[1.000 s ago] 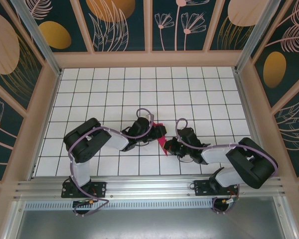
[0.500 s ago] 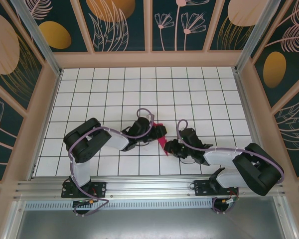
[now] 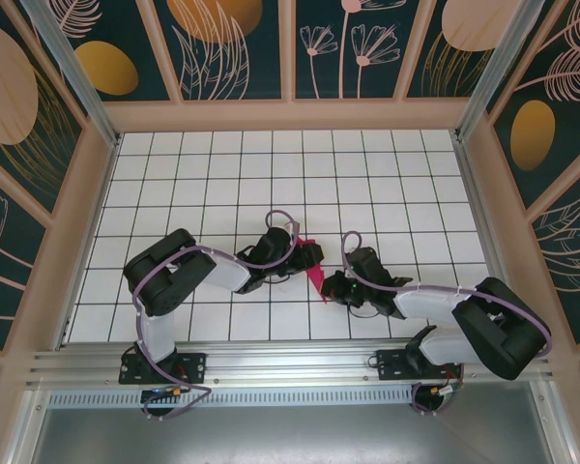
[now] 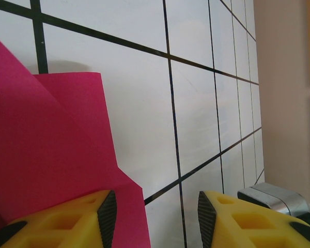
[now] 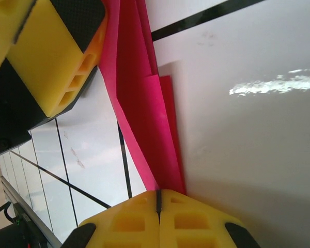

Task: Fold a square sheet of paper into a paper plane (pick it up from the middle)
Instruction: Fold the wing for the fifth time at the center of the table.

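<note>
The magenta-pink sheet of paper lies folded into a narrow pointed shape on the grid table, between my two grippers. My left gripper is open at its far end. In the left wrist view, the left finger rests over the paper and the right finger stands over bare table. My right gripper is at the near tip. In the right wrist view it is shut, with the folded layers of paper running into the seam between its pads.
Wooden walls with dark floral panels close off the white grid table at the back and sides. An aluminium rail runs along the near edge by the arm bases. The left gripper's yellow finger sits close above the paper in the right wrist view.
The right arm's elbow has swung outward to the near right while its gripper stayed at the paper's tip. The left arm and the paper have hardly moved.
</note>
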